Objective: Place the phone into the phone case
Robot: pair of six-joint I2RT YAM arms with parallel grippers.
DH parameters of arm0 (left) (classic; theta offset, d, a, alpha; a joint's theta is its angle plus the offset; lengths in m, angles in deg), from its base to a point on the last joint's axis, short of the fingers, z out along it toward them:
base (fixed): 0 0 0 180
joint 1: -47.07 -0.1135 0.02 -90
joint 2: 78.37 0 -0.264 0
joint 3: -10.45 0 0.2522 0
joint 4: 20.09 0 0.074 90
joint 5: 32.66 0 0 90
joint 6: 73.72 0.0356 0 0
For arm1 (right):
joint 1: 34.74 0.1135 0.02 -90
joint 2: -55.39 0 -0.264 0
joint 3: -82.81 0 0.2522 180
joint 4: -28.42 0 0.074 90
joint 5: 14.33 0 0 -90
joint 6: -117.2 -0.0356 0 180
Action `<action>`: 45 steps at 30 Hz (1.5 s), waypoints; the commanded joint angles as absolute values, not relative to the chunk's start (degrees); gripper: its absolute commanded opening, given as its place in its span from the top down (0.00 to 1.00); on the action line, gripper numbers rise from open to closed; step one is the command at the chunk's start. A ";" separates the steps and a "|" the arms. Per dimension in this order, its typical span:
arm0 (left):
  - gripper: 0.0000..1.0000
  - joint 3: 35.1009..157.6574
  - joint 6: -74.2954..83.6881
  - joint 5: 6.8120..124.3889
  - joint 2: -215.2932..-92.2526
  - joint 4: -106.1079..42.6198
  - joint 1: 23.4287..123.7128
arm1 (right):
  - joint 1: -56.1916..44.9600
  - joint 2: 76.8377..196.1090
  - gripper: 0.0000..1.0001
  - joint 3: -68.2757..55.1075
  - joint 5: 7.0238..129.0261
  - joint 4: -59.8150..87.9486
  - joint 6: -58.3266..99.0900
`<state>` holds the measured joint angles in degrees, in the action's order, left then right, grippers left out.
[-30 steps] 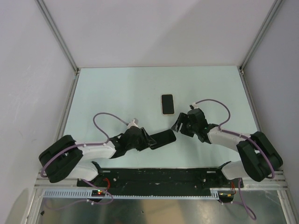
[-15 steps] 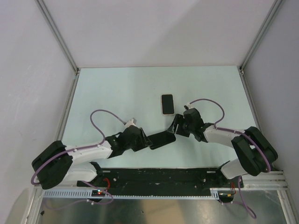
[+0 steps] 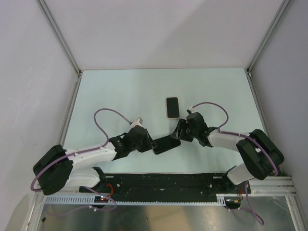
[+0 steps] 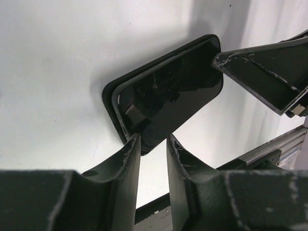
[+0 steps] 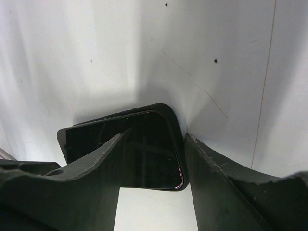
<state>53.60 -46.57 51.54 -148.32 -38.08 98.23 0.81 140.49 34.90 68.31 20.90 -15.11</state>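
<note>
Left claw point(image 4: 149, 143) is reaching up from the bottom of its wrist view. Its two matte black, scuffed fingers point(image 4: 129, 156) are standing a narrow gap apart, and the lower corner of the phone point(image 4: 168, 96) is sitting right at that gap. Whether they are pinching it is not showing. Right claw point(image 5: 157, 136) is holding its wedge-shaped fingers well apart. One is lying over the glass, and the other is resting beside the phone's right edge in its wrist view.

The phone is lying screen up in the lower middle of the top view, a glossy black slab with rounded corners that is mirroring the claws. It is sitting in the case point(image 4: 109, 98), a thin black rim showing as a second outline around its left end in the left wrist view. Whether it is pressed fully home is not showing.

A second phone point(image 3: 172, 107), dark-screened with a pale rim, is lying flat just above, apart from both claws. The table point(image 3: 120, 96) is looking pale and smooth, with a few dark specks.

Compared with a second ago, the right arm is slightly closer in. The left arm is reaching to about the same place. The right claw, which was already at the phone's right end, is still over it. The pale-rimmed phone is lying where it was.
</note>
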 commanded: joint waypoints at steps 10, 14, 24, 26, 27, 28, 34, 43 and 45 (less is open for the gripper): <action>0.67 55.16 -46.15 49.21 -147.92 -39.74 98.50 | 2.06 143.27 0.44 34.38 68.33 19.79 -13.98; 0.64 55.14 -47.13 48.01 -147.14 -41.75 98.50 | 2.00 143.61 0.45 34.42 68.06 20.07 -14.16; 0.68 56.39 -47.61 48.27 -149.57 -42.53 98.69 | 2.03 144.01 0.47 34.42 68.22 20.25 -14.46; 0.69 56.64 -47.53 48.46 -150.13 -42.48 98.67 | 2.07 144.06 0.47 34.42 68.22 20.21 -14.46; 0.70 56.77 -47.49 48.46 -150.46 -42.47 98.71 | 2.03 144.07 0.47 34.38 68.25 20.21 -14.42; 0.71 56.84 -47.47 48.51 -150.71 -42.42 98.73 | 2.01 144.07 0.47 34.40 68.27 20.16 -14.44; 0.76 57.13 -47.33 48.63 -151.98 -42.40 99.00 | 2.08 144.15 0.48 34.42 68.36 20.11 -14.45; 0.84 58.09 -46.91 48.97 -154.43 -42.31 99.38 | 2.77 143.93 0.49 34.42 68.96 19.60 -14.30; 0.86 58.37 -46.85 49.07 -155.17 -42.31 99.59 | 3.02 144.04 0.49 34.47 69.22 19.46 -14.29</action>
